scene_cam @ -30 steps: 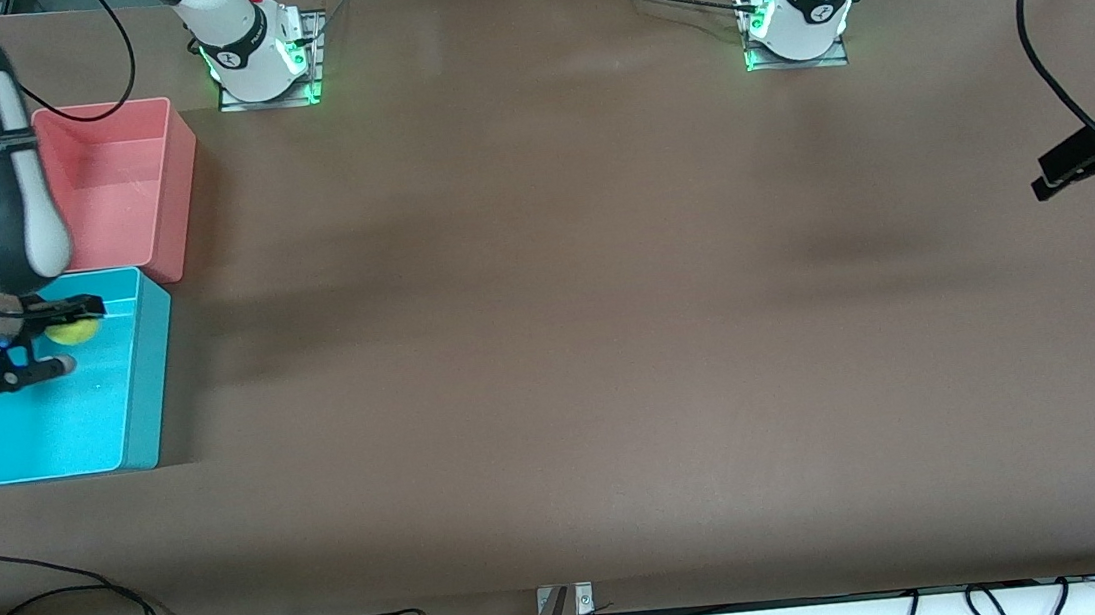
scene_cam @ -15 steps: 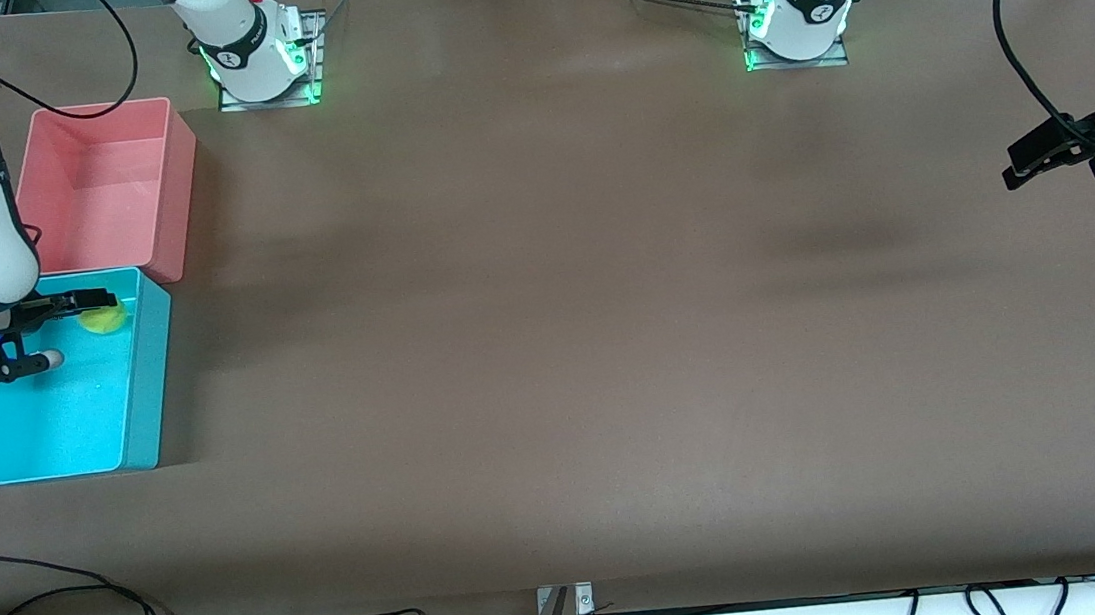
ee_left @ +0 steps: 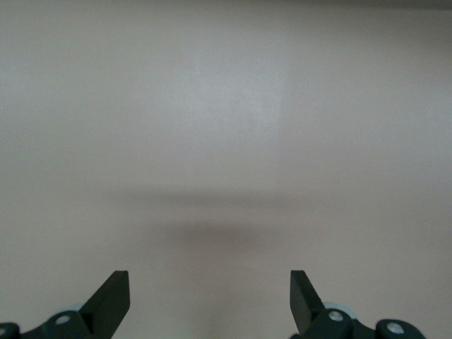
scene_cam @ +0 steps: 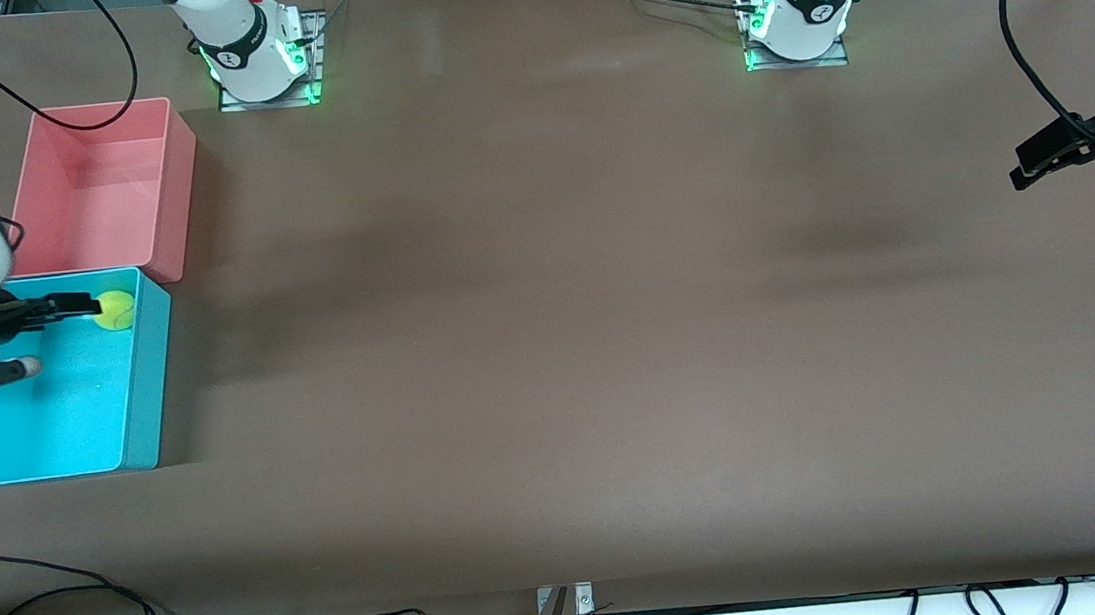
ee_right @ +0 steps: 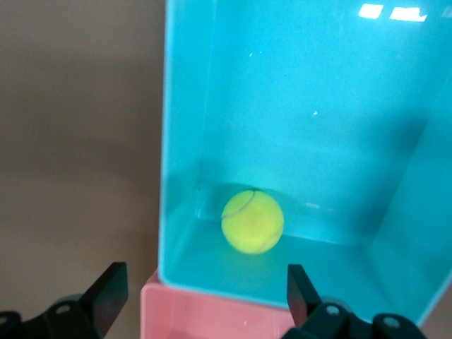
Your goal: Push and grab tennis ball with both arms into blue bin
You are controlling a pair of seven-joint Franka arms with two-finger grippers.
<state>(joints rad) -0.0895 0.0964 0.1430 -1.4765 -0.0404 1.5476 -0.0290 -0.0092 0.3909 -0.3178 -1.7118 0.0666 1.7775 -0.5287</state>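
Fuzzy yellow-green tennis ball (scene_cam: 115, 310) in cyan-blue rectangular plastic bin (scene_cam: 138, 387), by the wall touching the pink-red plastic tub (scene_cam: 175, 193).
Pale curved seam seen only from right wrist; right gripper (scene_cam: 13, 339) spread over bin, empty; left gripper (ee_left: 210, 300) spread above bare brown table (scene_cam: 551, 347).

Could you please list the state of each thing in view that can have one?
Tennis ball: lying loose in the blue bin, in the corner beside the pink bin.
Blue bin: upright, open-topped, holding the ball.
Pink bin: upright, empty.
Right gripper: open, over the blue bin, holding nothing.
Left gripper: open, empty, over bare table, waiting.
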